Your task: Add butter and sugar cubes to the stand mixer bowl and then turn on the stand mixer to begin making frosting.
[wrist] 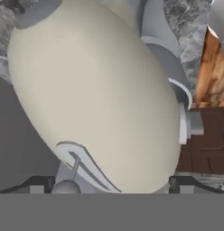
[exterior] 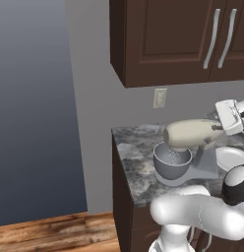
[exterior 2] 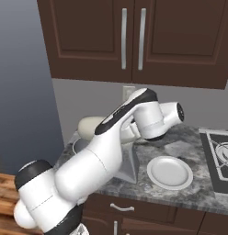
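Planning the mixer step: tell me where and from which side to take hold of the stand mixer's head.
Take the stand mixer by the cream head, from above, one finger down each long flank. The head is a smooth egg shape lying lengthwise over the stand mixer bowl; its ends taper, so a grip across the width should slip least. The open gripper already faces it closely.

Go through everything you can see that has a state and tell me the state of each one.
stand mixer: head down over the bowl
stand mixer bowl: seated on the mixer base, under the whisk
gripper: open, close beside the mixer head
white plate: flat on the counter
upper cabinet doors: shut
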